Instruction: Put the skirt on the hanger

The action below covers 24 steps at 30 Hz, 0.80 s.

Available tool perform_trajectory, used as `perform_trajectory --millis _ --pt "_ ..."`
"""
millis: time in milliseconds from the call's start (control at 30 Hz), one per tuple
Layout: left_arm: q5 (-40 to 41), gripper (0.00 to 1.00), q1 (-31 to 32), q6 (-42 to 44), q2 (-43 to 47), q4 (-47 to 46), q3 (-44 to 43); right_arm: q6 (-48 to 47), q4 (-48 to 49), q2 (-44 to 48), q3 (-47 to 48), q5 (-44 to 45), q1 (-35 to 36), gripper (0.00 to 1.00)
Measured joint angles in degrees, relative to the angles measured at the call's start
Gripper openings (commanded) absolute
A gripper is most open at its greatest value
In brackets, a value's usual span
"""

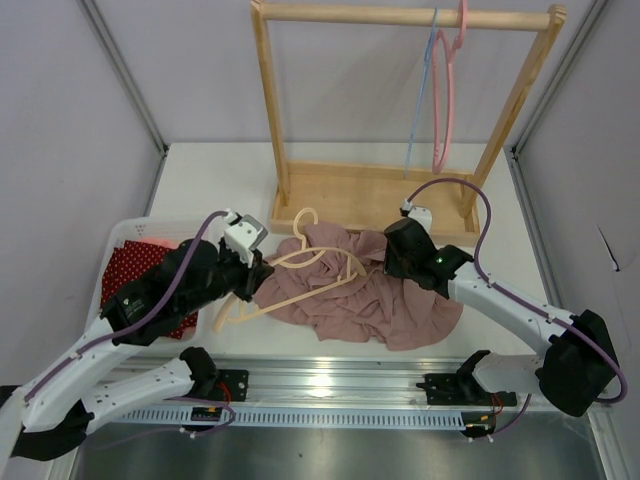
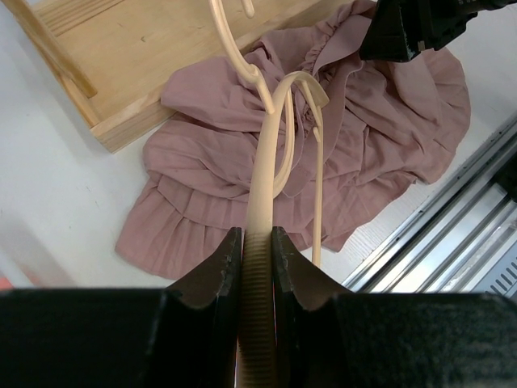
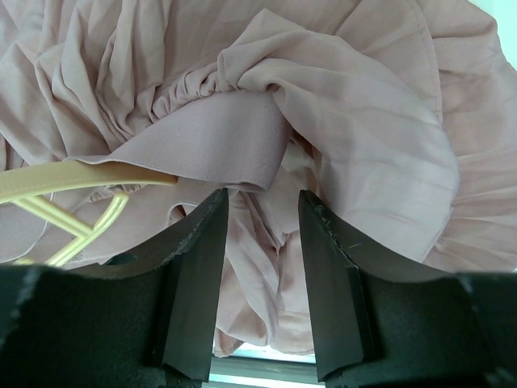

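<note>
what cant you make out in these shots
Top view: tips of the left pincer, hidden under its own wrist; only the left wrist view shows it shut on the hanger.
Right wrist view: the hanger's gripped end, out of frame.
Top view: most of the red cloth, behind the left arm.

Hanger on skirt; rack behind; basket left of skirt.

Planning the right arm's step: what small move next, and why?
Probably close the right fingers on the waistband: they stand open at its edge, while the left fingers clamp the hanger, its arm not yet tucked under that band.
</note>
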<state>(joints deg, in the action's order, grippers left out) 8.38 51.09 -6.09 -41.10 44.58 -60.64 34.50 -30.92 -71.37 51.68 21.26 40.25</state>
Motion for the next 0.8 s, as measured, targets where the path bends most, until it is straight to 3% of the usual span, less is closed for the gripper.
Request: perform_trajectory --millis 367,800 --pt "-0.2 0.0 0.0 -0.5 -1.5 -3.1 0.3 0.0 1.5 0.0 0.0 -0.8 0.9 0.52" --pt "-0.2 0.0 0.0 -0.6 -1.8 -4.1 0.6 0.3 3.2 -3.6 0.0 0.6 0.6 0.39"
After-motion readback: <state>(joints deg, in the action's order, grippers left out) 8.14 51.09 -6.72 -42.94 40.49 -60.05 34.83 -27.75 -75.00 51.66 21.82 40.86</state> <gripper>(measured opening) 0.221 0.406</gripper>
